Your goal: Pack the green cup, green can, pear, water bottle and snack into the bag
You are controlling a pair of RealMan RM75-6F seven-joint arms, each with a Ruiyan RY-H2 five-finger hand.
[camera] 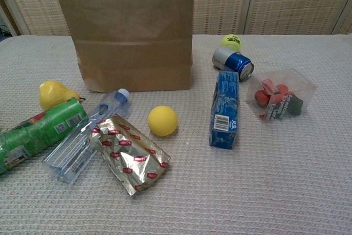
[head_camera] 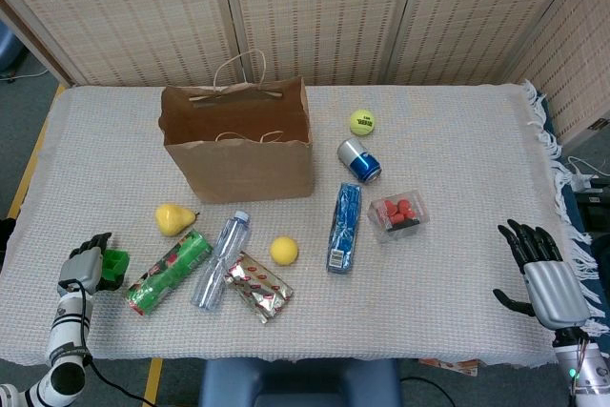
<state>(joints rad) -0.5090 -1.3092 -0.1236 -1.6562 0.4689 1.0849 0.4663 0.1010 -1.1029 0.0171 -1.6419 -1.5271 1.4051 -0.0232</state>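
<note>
The surface (head_camera: 457, 169) carries a pale woven cloth with a fringe along its right edge; slatted woven screens (head_camera: 315, 7) close the room behind its far edge. The bag (head_camera: 236, 140) stands upright and open near the far edge, left of centre. The pear (head_camera: 174, 218), green can (head_camera: 169, 271), water bottle (head_camera: 218, 260) and snack (head_camera: 258, 286) lie close together toward the near left, the can and bottle on their sides, the snack touching the bottle. A yellow ball (head_camera: 283, 251), a blue box (head_camera: 344, 227), a blue can (head_camera: 358, 160), a tennis ball (head_camera: 361, 122) and a clear tub of red items (head_camera: 397, 213) occupy the middle. The left hand (head_camera: 84, 270) sits at the near left corner with its fingers around the green cup (head_camera: 113, 268), apparently gripping it, though the view is small; the right hand (head_camera: 543, 276) hangs off the right edge, fingers spread and holding nothing. Open cloth runs along the right side and the near right corner.
</note>
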